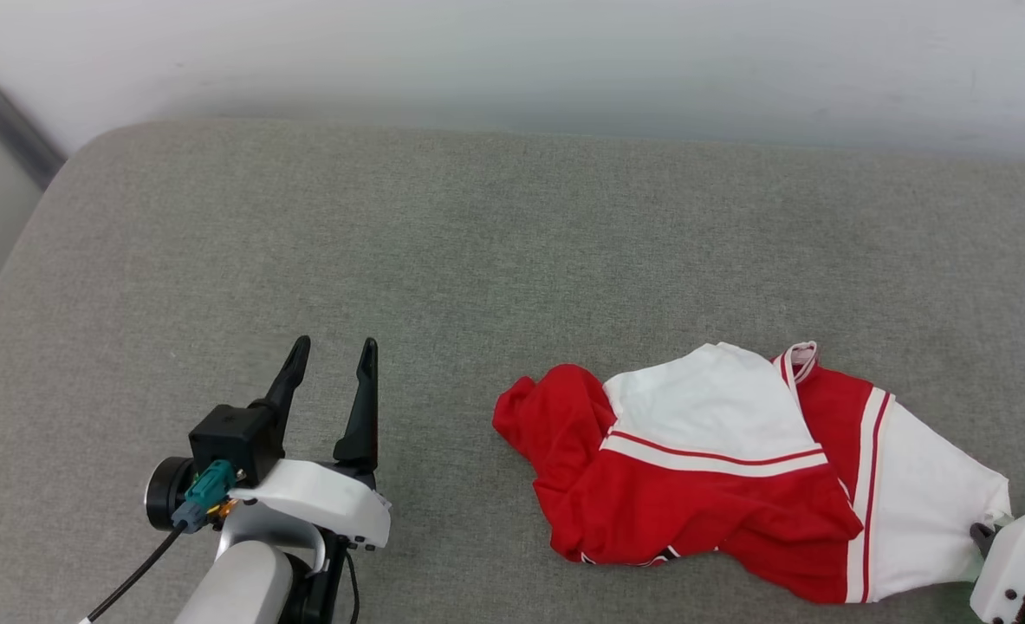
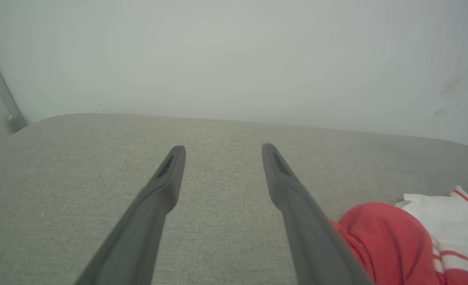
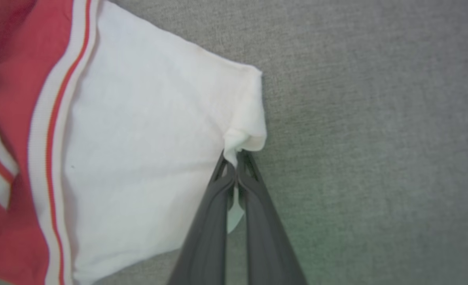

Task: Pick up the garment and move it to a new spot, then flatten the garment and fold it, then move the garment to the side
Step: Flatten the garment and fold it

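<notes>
Head view: garment (image 1: 720, 485) lies crumpled on the near right part of the grey fabric surface (image 1: 477, 260). It is red with white sleeve panels and red-and-white striped trim, and no lettering can be seen. Its red bulge is the left edge, about mid-width of the surface. Its white sleeve is the right edge, reaching toward the pale wrist housing (image 1: 1019, 555) at the lower right corner. A striped collar bit sticks up at the garment's far edge.

The far edge of the surface runs along the white wall (image 1: 564, 61), with a rounded corner at far left next to a slanted metal bar (image 1: 9, 130). Bare fabric spreads wide over the whole left half and the far band behind the garment. The right and near limits of the surface are cut off by the frame.

Left gripper (image 1: 336, 344) is at lower left with its fingers spread wide and nothing between them. It sits over bare fabric, well apart from the garment's red edge. In the left wrist view the red bulge (image 2: 388, 241) sits just right of the right-hand finger, and whether they touch cannot be told.

Right wrist view: right gripper (image 3: 234, 156) is clenched on the corner of the white sleeve hem, with white cloth pinched between the fingers. Bare grey fabric lies to that view's right of the sleeve edge.
</notes>
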